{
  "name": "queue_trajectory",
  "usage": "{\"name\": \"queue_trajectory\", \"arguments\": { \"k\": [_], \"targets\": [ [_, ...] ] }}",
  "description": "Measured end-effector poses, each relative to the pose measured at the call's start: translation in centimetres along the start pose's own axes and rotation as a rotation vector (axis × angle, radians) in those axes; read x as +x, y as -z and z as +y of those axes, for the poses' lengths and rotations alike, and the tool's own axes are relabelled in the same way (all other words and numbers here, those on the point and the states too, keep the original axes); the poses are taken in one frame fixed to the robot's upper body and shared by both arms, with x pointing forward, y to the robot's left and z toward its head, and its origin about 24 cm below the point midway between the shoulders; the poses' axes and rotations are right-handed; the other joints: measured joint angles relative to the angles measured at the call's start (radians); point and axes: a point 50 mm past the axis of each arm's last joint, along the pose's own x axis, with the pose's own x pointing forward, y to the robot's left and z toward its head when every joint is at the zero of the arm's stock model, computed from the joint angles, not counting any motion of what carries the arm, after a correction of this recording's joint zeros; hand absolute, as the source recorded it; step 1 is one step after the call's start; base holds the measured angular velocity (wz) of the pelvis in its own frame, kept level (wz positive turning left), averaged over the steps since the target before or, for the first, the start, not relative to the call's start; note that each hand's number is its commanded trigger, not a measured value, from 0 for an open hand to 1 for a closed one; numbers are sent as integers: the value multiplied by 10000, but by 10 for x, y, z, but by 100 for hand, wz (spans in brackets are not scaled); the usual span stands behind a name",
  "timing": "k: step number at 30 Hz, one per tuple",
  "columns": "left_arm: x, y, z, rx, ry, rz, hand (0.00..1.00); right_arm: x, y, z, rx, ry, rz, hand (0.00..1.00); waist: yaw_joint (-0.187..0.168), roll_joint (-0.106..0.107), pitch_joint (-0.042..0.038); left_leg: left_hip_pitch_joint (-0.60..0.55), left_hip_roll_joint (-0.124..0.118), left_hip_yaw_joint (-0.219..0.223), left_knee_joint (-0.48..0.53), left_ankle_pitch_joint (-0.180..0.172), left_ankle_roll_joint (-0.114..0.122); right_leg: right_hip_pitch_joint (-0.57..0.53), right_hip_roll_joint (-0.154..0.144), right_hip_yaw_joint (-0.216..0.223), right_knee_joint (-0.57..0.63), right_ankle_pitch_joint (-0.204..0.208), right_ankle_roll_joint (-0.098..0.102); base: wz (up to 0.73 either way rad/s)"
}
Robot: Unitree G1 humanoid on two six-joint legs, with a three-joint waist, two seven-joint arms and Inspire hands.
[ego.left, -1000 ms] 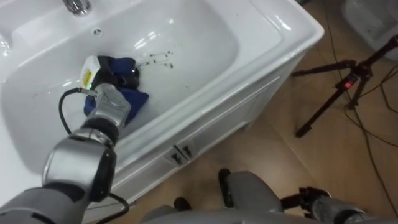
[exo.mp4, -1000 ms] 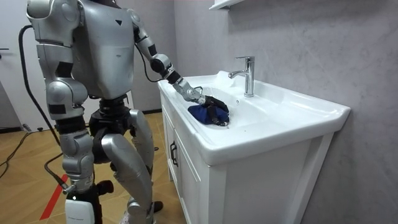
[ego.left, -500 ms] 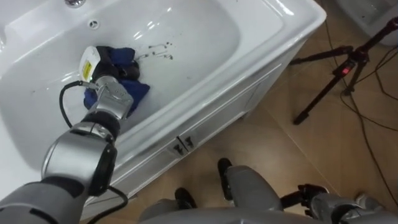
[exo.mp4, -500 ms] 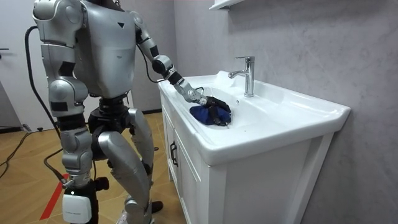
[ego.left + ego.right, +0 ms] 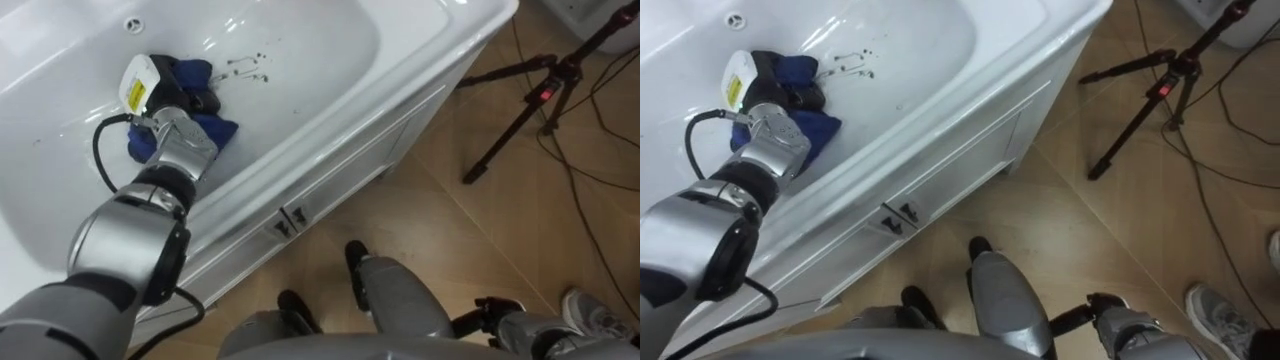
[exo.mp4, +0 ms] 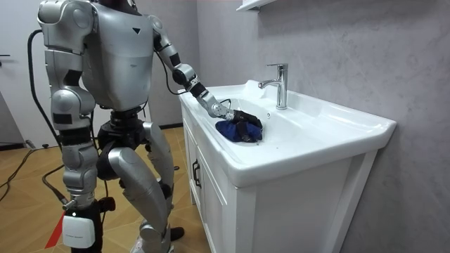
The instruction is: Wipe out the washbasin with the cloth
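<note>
The left hand (image 5: 160, 95) reaches into the basin (image 5: 400, 75) in the upper left of the frame. Its dark fingers (image 5: 200, 100) curl down into the blue cloth (image 5: 215, 130) and grip it against the basin floor. That looks like a hold for keeping the cloth bunched while it is rubbed over the white surface. A few dark specks (image 5: 245, 65) lie just beyond the cloth, probably the dirt to be wiped next. The right hand (image 5: 498, 312) hangs idle at lower right, away from the work. A yellow sticker sits on the left hand's back, but no writing on it can be read.
</note>
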Motion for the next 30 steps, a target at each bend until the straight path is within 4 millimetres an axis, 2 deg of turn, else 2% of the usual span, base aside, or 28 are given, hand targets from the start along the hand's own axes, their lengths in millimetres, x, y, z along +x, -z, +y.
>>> {"name": "queue_trajectory", "arguments": {
  "k": [4,8,10,18,26,30],
  "targets": [
    [1,-4,2,-47,-171,-101,100,0,-3,0,-103,-32,-104,0,-10,33,113,-114,13,94,156,-56,87,-35,-11,80,-10,79,74,-6],
    [3,-5,5,-43,-286,-159,100,0,-4,1,-169,-101,-178,0,-82,39,152,-204,8,143,272,-99,156,-117,-62,68,6,134,99,-3],
    [3,-8,6,1,-328,-274,100,0,-4,0,-171,-103,-178,0,-93,81,125,-304,-1,145,334,-109,174,-236,-84,69,28,155,123,0],
    [5,-14,9,473,-443,-803,100,0,-5,2,-252,-312,-182,0,-188,72,131,-500,-19,174,490,-152,248,-379,-135,76,43,234,175,-1],
    [-5,-58,-4,780,-66,-3121,100,-1,-14,1,-291,-277,-410,0,-555,27,178,-403,84,493,497,-332,247,-381,-15,276,26,272,105,-13],
    [-6,-63,-4,802,-63,-3422,100,-1,-15,0,-299,-262,-447,0,-559,28,206,-293,226,626,685,-509,182,-374,98,334,225,150,28,-15]
  ]
}}
